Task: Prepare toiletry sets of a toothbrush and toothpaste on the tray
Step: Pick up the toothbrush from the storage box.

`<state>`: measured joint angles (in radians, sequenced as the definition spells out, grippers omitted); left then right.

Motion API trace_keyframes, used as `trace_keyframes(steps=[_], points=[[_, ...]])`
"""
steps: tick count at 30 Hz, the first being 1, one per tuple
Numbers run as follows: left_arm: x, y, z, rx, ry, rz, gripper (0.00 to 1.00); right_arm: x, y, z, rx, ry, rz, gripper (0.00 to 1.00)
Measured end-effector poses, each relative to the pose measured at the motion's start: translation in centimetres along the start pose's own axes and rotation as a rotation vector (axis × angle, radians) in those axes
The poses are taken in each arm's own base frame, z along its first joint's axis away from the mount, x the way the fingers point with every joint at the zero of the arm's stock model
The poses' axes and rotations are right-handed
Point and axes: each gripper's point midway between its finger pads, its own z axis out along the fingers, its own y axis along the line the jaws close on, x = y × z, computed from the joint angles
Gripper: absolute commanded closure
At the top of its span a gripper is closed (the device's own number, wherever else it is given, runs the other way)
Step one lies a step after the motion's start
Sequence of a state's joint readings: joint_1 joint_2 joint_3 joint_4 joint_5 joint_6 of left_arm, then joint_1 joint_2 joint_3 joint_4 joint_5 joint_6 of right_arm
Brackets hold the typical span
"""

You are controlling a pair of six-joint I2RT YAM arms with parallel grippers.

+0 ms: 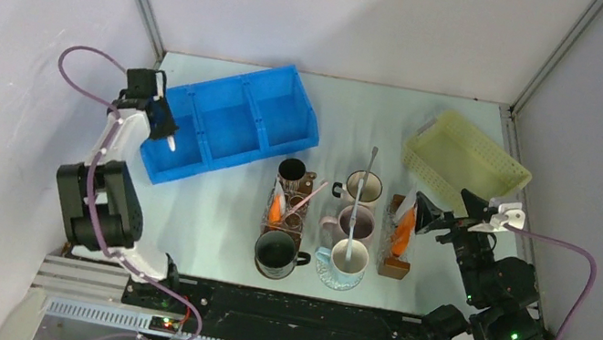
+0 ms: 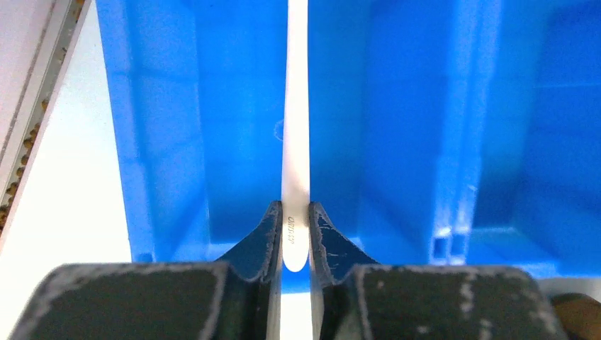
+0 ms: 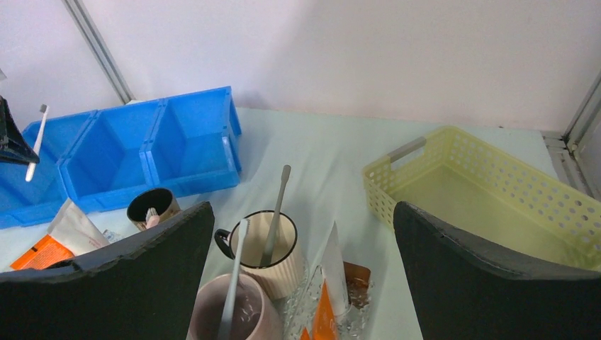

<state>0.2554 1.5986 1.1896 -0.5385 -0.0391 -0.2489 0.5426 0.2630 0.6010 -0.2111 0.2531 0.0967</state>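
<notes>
My left gripper [image 1: 165, 132] [image 2: 296, 232] is shut on the handle end of a white toothbrush [image 2: 296, 134] [image 1: 170, 144]. It holds the brush above the left compartment of the blue tray [image 1: 216, 158] [image 2: 397, 142]. In the right wrist view that toothbrush [image 3: 35, 142] hangs slanted over the tray's left end. My right gripper [image 1: 424, 216] [image 3: 303, 212] is open, with nothing between its fingers. It hovers beside a clear box holding orange toothpaste [image 1: 403, 229] [image 3: 324, 312]. More grey toothbrushes [image 1: 369, 168] stand in the mugs.
Mugs cluster mid-table: a cream one [image 1: 363, 186], a pink one [image 1: 355, 223], a pale blue one [image 1: 348, 259], a black one [image 1: 277, 251] and a brown one [image 1: 292, 171]. A second clear box with toothpaste [image 1: 275, 210] stands to their left. A yellow basket [image 1: 466, 161] sits at the back right.
</notes>
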Motion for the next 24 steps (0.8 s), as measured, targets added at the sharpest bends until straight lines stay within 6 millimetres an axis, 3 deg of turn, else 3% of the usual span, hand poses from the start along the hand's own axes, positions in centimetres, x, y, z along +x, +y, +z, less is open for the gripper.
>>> trace_keyframes(steps=[8, 16, 24], points=[[-0.4, -1.6, -5.0, 0.118, -0.166, -0.002, 1.0, 0.1, 1.2, 0.0, -0.07, 0.008, -0.001, 0.0], [-1.9, -5.5, -14.1, 0.313, -0.452, 0.122, 1.0, -0.5, 4.0, 0.5, -0.206, 0.055, -0.006, 0.0], [1.0, -9.6, -21.2, 0.55, -0.608, 0.293, 1.0, -2.2, 7.8, 1.3, -0.394, 0.108, -0.004, 0.0]])
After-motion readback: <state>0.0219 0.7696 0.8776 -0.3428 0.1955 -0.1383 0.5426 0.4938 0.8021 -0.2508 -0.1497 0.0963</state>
